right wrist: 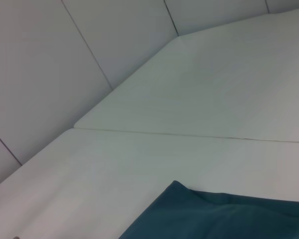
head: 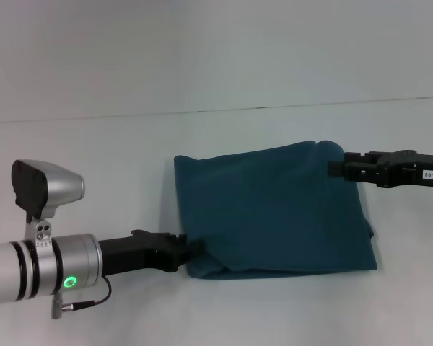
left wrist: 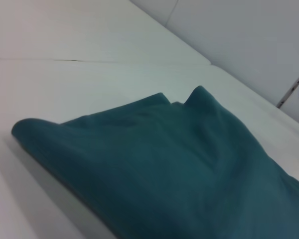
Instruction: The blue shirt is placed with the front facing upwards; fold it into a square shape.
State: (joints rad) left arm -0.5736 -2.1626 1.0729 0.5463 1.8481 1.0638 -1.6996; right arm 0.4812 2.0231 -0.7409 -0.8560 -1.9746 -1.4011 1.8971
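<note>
The blue shirt (head: 274, 209) lies in the middle of the white table (head: 94, 158), folded into a rough rectangle with plain teal cloth on top and no lettering showing. My left gripper (head: 191, 249) is at the shirt's near left corner, touching the cloth. My right gripper (head: 337, 167) is at the far right corner, above the shirt's edge, where the cloth rises a little. The left wrist view shows the folded shirt (left wrist: 179, 164) close up, with a small raised peak on its far side. The right wrist view catches only one corner of the shirt (right wrist: 229, 219).
A seam (head: 216, 108) runs across the white table behind the shirt. White wall panels (right wrist: 65, 74) stand beyond the table's edge. Bare tabletop surrounds the shirt on all sides.
</note>
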